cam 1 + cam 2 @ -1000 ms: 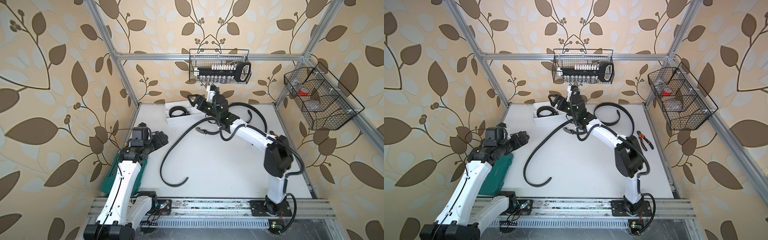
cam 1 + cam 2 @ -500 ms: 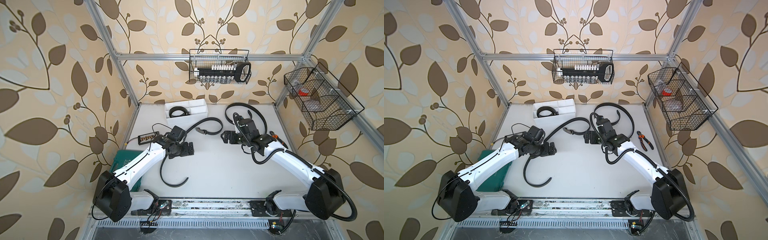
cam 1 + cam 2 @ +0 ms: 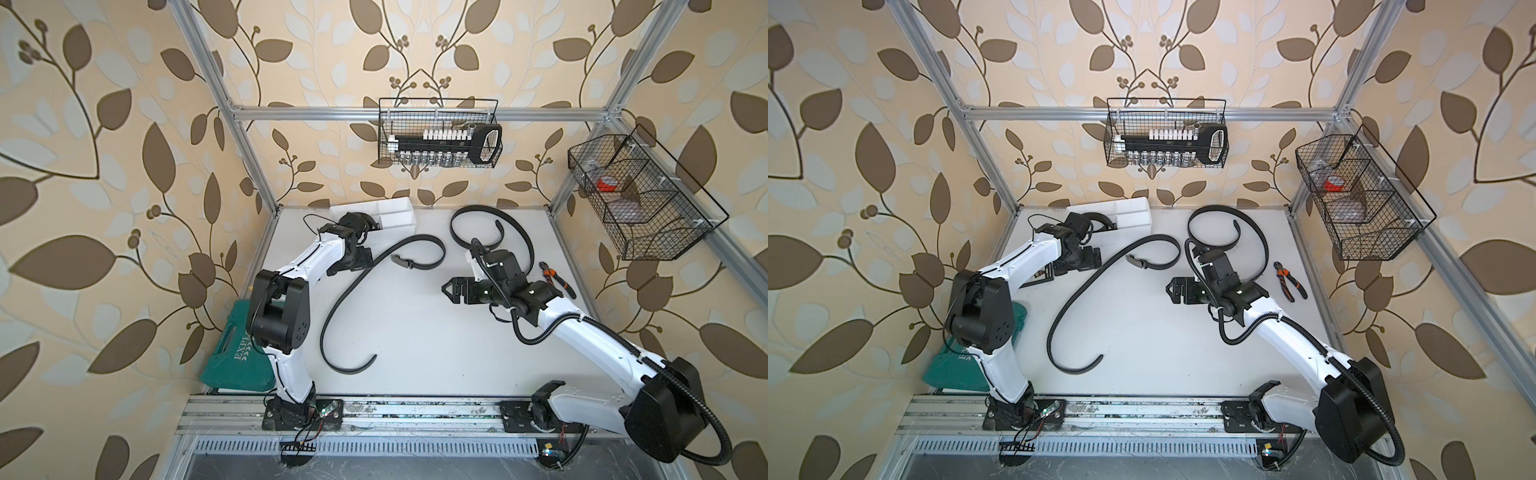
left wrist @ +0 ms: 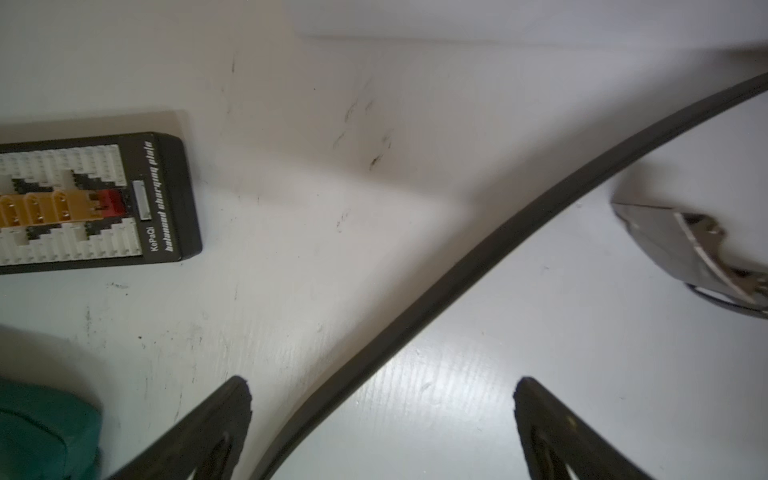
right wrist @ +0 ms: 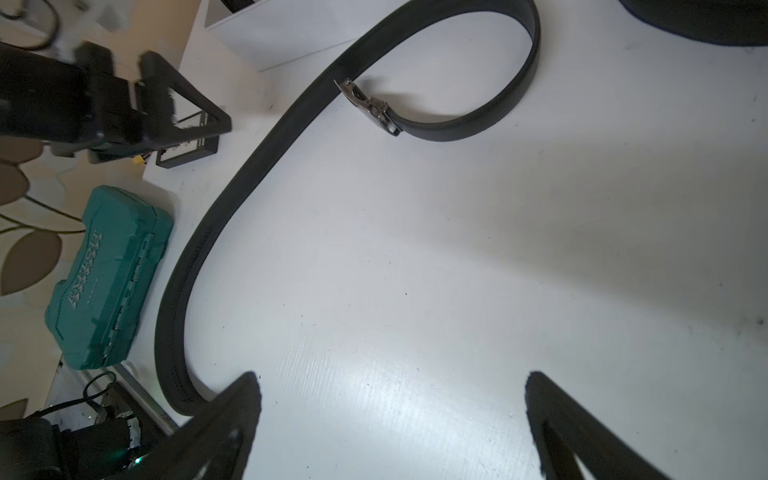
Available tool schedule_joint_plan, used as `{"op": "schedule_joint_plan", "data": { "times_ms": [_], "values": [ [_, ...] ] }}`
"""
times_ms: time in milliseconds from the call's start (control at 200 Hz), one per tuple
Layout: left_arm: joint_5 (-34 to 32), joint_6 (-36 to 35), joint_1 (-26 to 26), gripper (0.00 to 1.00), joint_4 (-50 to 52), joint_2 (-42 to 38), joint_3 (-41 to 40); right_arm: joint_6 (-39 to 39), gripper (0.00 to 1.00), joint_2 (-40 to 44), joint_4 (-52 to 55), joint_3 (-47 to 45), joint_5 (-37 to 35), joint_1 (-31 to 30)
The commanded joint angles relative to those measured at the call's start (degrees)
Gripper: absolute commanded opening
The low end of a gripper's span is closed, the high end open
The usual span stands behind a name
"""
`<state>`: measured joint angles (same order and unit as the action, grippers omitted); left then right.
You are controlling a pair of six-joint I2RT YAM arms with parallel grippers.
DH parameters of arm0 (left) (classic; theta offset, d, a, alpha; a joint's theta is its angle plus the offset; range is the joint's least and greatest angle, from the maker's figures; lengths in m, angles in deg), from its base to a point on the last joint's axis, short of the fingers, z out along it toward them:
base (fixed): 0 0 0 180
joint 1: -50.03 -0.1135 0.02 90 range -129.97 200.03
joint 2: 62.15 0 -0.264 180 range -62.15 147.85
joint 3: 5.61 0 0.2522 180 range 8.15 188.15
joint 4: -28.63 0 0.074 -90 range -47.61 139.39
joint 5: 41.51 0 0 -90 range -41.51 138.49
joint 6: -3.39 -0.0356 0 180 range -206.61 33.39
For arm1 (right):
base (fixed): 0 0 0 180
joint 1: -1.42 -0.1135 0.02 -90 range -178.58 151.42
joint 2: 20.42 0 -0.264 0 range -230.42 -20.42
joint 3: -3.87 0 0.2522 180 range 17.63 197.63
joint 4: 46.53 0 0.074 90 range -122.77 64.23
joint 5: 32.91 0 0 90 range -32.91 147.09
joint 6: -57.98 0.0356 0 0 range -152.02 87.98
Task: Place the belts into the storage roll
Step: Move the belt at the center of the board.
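The left arm [image 3: 316, 257] has come down, and the left tool [image 3: 352, 261] stands open over the long belt [image 5: 191, 257] on the table [image 3: 415, 340]. The right tool [image 3: 449, 291] hovers open nearby. The storage roll [image 3: 401, 220], far back, apparently holds one coiled belt [image 3: 1105, 219].

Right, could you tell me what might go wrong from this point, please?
1. The left gripper hangs open over a stretch of the long belt; lifted there, both loose ends may trail and miss the tray.
2. The charging board lies near that gripper and might be knocked.
3. The right arm sits beside the looped belt and pliers; a swing could sweep them.
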<state>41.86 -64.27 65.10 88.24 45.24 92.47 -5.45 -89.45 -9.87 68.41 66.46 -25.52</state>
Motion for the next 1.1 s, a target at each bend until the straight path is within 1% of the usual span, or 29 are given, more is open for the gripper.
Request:
{"op": "schedule_joint_plan", "data": {
  "times_ms": [0,85,200,300,350,460,500,570,620,690,745,845,940,1030,1095],
  "values": [
    [-0.75,-5.98,0.71,0.99,0.81,2.2,2.37,-0.36,0.99,0.98,0.31,-0.19,3.19,1.17],
    [0.0,-7.31,0.21,0.99,-0.48,4.57,2.57,-1.06,0.99,0.44,3.33,1.23,3.57,1.47],
    [1.33,-7.99,-0.3,0.99,0.07,8.25,3.58,-1.46,0.99,1.84,4.45,0.9,3.0,1.49],
    [1.58,-7.77,-0.56,0.95,0.33,10.58,3.4,-1.62,0.99,3.71,4.74,0.3,2.2,1.56],
    [2.4,-7.51,-0.74,0.89,0.64,11.53,3.5,-1.7,0.99,4.07,5.04,0.24,2.07,1.68],
    [3.89,-6.55,-0.8,0.8,1.01,12.38,3.81,-1.55,0.99,3.32,4.69,0.22,2.02,1.86],
    [4.46,-6.43,-0.74,0.74,1.08,12.37,3.67,-1.4,0.99,2.38,4.25,0.69,2.21,1.93],
    [4.85,-6.28,-0.75,0.59,1.34,12.1,3.33,-1.11,0.99,-0.09,3.46,2.09,2.59,1.9],
    [5.09,-6.26,-0.74,0.54,1.44,11.66,3.01,-0.64,0.99,-2.4,2.9,3.61,2.51,2.0],
    [5.89,-5.81,-0.74,0.41,1.68,10.94,2.63,0.21,0.99,-6.4,2.17,6.06,3.15,2.07],
    [6.58,-5.25,-0.75,0.34,1.94,10.19,2.33,0.65,0.99,-9.76,1.89,8.32,3.81,2.13],
    [8.28,-3.31,-0.81,0.27,2.38,8.19,1.24,1.62,0.99,-15.76,0.78,11.87,3.38,2.15],
    [11.02,0.32,-0.79,0.23,1.82,5.78,-1.56,1.79,0.99,-21.06,0.37,15.45,1.32,2.31],
    [16.95,4.2,-0.81,0.19,-0.72,3.41,-6.05,1.49,0.99,-25.91,1.08,19.48,-1.75,3.14],
    [21.3,6.82,-0.83,0.16,-2.97,2.05,-9.47,1.05,0.99,-29.73,1.49,22.37,-1.96,4.47]
  ]
}}
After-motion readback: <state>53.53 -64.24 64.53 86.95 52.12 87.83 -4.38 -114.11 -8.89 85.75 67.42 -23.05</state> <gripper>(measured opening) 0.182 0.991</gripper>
